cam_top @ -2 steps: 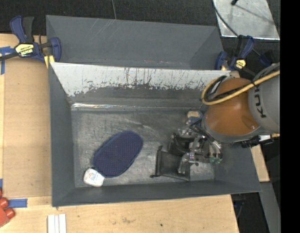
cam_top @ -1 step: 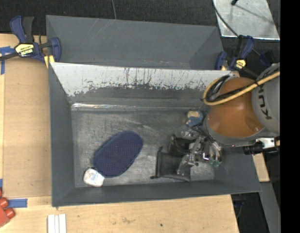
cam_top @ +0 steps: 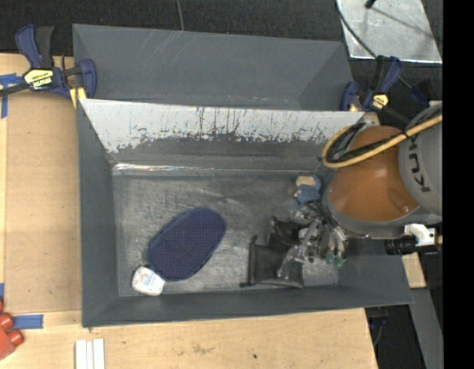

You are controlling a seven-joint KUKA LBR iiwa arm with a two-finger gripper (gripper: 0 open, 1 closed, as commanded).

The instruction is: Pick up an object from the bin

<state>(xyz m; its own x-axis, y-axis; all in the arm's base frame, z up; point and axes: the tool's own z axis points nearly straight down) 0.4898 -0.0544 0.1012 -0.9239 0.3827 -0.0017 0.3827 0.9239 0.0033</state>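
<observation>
The claw point(cam_top: 317, 246) hangs low in the bin point(cam_top: 98, 229), over the edge of a black angular thing point(cam_top: 269, 264), matte and hard-looking, lying flat just left of it, so the likeliest pick; whether the claw is clenched or released I cannot tell. Just behind the claw sits a small blue-and-tan lump point(cam_top: 306, 188). Further left rests a flat dark-blue oval pad point(cam_top: 187, 243), soft-looking, and beyond it a small white roundish piece point(cam_top: 148, 281), settled at the wall's foot

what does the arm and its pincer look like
A rounded orange cover wraps the wrist, with yellow and black cables looping over its top. Beside it is a pale grey arm link with dark lettering. The pincer is small, of dark and silvery metal.
</observation>
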